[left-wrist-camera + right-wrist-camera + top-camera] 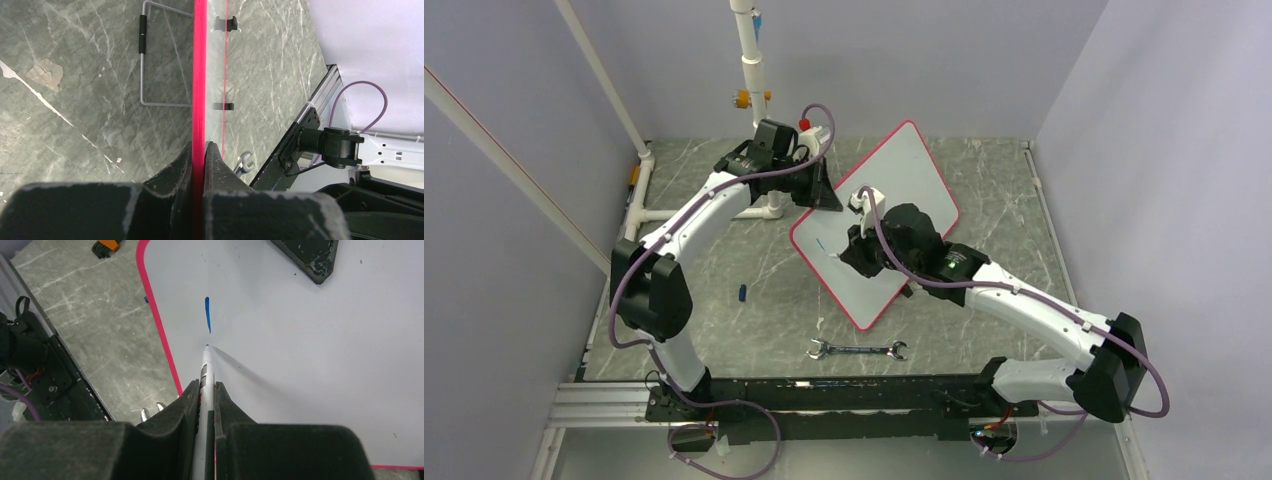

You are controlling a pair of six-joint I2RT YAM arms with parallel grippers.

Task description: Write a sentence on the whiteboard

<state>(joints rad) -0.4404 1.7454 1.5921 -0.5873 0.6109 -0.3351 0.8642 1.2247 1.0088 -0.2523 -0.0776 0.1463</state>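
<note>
Blue on white: only one short stroke [207,315] of the sentence, near the left rim of the whiteboard [908,165]. Far-left edge of the whiteboard pinched by the closed left gripper [199,150], jaws tight on the red rim. Right gripper [205,390] clamped on the marker [205,370], tip just below the stroke, touching the whiteboard or nearly so; cannot tell which. Seems to be the very start of writing, first letter not finished. Next, probably: tip pressed lightly on the whiteboard beside the stroke, then drawn on slowly, with the left grip kept firm against sliding.
</note>
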